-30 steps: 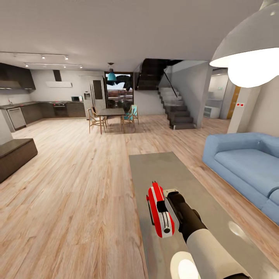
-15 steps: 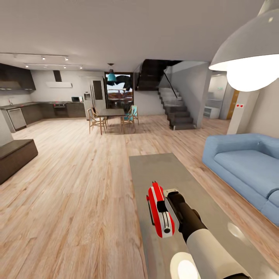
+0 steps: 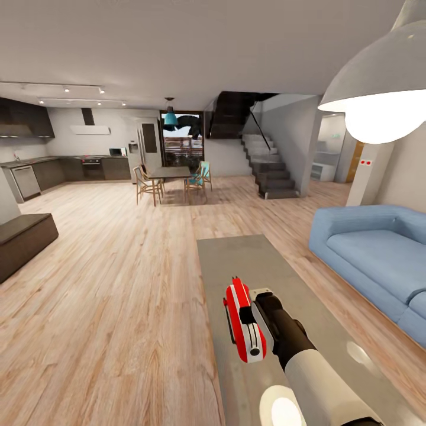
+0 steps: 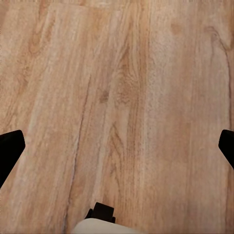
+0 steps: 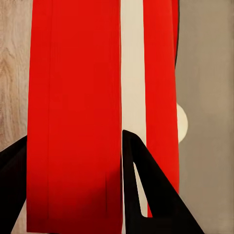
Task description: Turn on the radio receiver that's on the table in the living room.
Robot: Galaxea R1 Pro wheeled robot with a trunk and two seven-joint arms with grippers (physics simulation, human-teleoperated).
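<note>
The right gripper [image 3: 253,322] has its fingers clamped on the radio receiver [image 3: 244,319] (above the table [image 3: 248,260]); grip steady, press gently.

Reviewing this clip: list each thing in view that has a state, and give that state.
radio receiver: on edge, gripped over the table
right gripper: shut on the radio receiver
left gripper: open, over bare wood floor
table: grey top bare ahead of the radio receiver
pendant lamp: lit
</note>
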